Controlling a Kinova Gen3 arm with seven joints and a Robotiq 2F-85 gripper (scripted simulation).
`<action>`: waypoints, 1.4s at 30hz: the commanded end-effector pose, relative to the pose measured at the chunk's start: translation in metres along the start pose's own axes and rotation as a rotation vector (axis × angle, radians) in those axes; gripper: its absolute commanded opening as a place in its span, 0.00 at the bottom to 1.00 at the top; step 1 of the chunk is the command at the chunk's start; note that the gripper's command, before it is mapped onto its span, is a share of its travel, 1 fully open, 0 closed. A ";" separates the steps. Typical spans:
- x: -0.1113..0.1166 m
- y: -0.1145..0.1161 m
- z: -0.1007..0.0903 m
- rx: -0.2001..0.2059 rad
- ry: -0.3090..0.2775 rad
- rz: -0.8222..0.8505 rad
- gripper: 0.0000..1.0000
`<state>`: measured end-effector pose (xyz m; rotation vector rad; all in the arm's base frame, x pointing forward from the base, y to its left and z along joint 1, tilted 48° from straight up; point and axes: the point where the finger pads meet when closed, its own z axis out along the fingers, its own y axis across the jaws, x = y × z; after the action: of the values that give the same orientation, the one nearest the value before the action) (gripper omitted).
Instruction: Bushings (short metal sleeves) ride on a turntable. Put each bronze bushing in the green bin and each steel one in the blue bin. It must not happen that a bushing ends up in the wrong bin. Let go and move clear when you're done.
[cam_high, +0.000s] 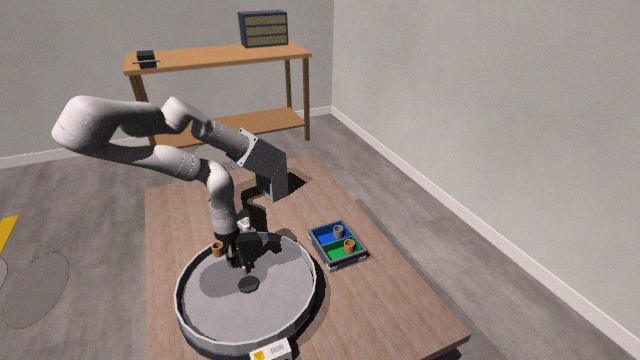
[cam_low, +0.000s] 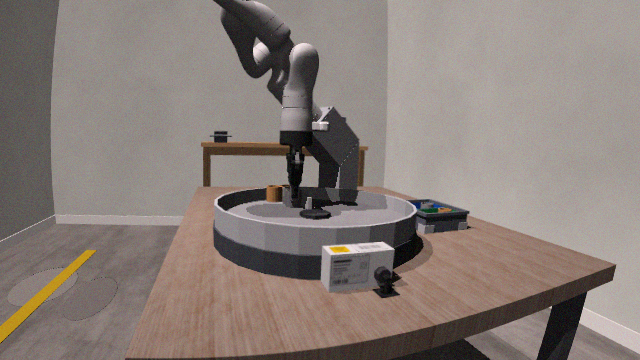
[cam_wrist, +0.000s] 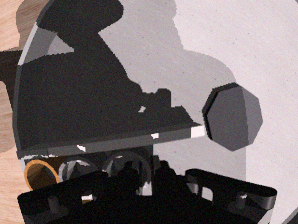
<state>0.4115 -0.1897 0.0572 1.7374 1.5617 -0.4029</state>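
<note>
My gripper (cam_high: 240, 266) (cam_low: 295, 198) (cam_wrist: 146, 166) is low over the turntable (cam_high: 260, 320) (cam_low: 310, 234), its narrowed fingers astride the wall of a steel bushing (cam_wrist: 125, 156), one finger over its hole and one outside. Its contact is partly hidden by the dark fingers. A second steel bushing (cam_wrist: 64, 168) stands to its left in the wrist view, then a bronze bushing (cam_high: 217, 249) (cam_low: 273, 193) (cam_wrist: 27, 171) near the turntable's rim. A steel bushing (cam_high: 338, 231) stands in the blue bin (cam_high: 324, 238). A bronze bushing (cam_high: 349, 246) stands in the green bin (cam_high: 333, 252).
A dark bar (cam_wrist: 110, 143) runs over the turntable beside the row of bushings, toward the dark centre hub (cam_high: 248, 284) (cam_low: 315, 214) (cam_wrist: 235, 117). The turntable has a raised rim. A white carton (cam_high: 275, 351) (cam_low: 350, 270) and a small black camera (cam_low: 384, 277) stand in front of it.
</note>
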 end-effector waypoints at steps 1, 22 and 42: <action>0.000 0.000 -0.001 -0.001 0.001 0.000 0.00; 0.000 0.000 -0.001 -0.001 0.001 0.000 0.00; 0.000 0.001 -0.007 0.003 0.001 -0.002 0.00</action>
<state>0.4101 -0.1860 0.0607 1.7398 1.5632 -0.4084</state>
